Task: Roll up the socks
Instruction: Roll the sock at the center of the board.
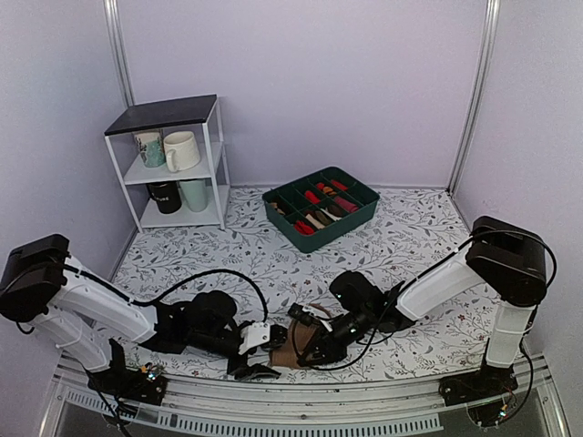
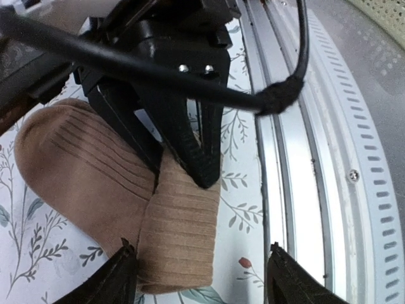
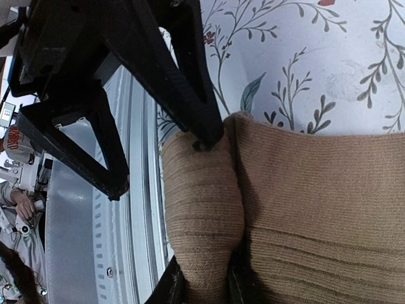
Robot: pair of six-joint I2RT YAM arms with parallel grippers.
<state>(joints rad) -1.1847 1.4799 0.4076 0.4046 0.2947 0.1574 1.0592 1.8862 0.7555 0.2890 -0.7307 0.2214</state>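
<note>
Left gripper (image 2: 199, 271) and right gripper (image 3: 202, 286) crowd the socks (image 2: 82, 171) beside the near rail (image 1: 364, 398); the table (image 1: 273, 264) lies open toward the green organizer (image 1: 321, 208).

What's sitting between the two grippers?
The socks: right gripper pinches the rolled end, left gripper straddles it, open. Left wrist view shows it best.

**SOCKS: TAN-BROWN RIB KNIT, PARTLY ROLLED**

I log the socks (image 1: 284, 353) at 6 o'clock in my overhead view, low in the frame. They are tan-brown with fine lengthwise ribbing. Most of the fabric lies flat. One end is turned over into a thick, rounded roll (image 2: 180, 231), at 5 o'clock from the flat part in my left wrist view.
</note>
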